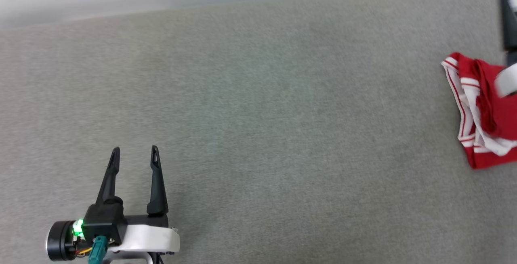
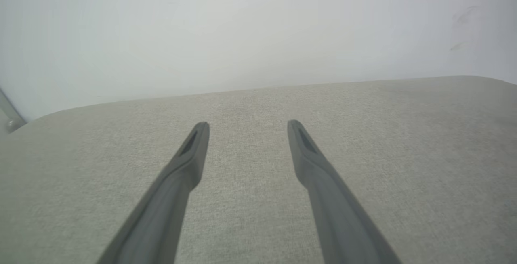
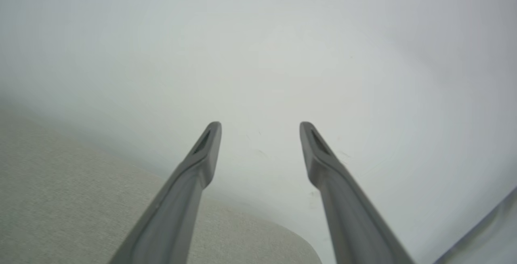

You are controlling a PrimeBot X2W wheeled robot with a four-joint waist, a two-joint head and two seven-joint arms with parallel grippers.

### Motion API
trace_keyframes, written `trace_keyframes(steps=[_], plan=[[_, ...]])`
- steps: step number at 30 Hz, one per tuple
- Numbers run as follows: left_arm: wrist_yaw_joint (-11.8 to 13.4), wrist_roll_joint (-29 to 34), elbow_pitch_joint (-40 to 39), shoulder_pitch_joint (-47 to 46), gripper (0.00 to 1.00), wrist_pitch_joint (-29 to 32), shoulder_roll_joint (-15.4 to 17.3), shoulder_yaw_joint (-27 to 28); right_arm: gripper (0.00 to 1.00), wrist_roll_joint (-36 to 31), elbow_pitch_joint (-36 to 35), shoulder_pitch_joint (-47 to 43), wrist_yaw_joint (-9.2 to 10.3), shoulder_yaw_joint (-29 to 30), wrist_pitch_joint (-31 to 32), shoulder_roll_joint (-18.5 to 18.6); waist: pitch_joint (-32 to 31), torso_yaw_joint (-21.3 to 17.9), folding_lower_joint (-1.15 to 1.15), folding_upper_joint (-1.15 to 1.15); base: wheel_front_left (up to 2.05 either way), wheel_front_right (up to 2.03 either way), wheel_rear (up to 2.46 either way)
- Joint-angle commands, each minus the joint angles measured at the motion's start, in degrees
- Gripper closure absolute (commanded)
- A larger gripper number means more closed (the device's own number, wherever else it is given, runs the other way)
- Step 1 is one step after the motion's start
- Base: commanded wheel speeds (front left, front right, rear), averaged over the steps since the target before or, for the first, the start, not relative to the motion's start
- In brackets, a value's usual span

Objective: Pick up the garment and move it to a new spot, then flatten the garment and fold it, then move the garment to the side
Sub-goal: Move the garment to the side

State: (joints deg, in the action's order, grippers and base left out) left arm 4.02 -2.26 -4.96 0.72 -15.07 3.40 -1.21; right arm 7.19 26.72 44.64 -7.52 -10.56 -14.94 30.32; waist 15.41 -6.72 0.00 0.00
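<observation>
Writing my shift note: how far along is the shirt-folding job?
Looks nearly finished: the garment lies bundled at the far right of the grey surface. Nothing in hand: left gripper and right gripper are open, empty. Left: perhaps checking the fold; the frame edge cuts it off.

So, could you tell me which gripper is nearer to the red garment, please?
Right. The right gripper is by the garment at the head view's right edge, its arm over the cloth; the left gripper sits far off at the lower left.
</observation>
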Motion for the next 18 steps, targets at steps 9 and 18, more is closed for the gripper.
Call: trace_keyframes(steps=[9, 18], plan=[[0.2, -0.4, 1.3, 3.6, 0.00, -0.1, -0.4, -0.9, 0.00, -2.8, -19.5, -20.7, 0.06, 3.8, -0.2, -10.9, -7.6, 6.7, 0.00, 0.00, 0.00, 0.00, 0.00], [-0.4, -0.1, 2.5, 6.6, 0.00, -0.1, -0.5, -1.0, 0.00, -0.9, -24.7, -37.0, 0.05, 8.6, -0.2, -17.2, -11.3, 8.6, 0.00, 0.00, 0.00, 0.00, 0.00]])
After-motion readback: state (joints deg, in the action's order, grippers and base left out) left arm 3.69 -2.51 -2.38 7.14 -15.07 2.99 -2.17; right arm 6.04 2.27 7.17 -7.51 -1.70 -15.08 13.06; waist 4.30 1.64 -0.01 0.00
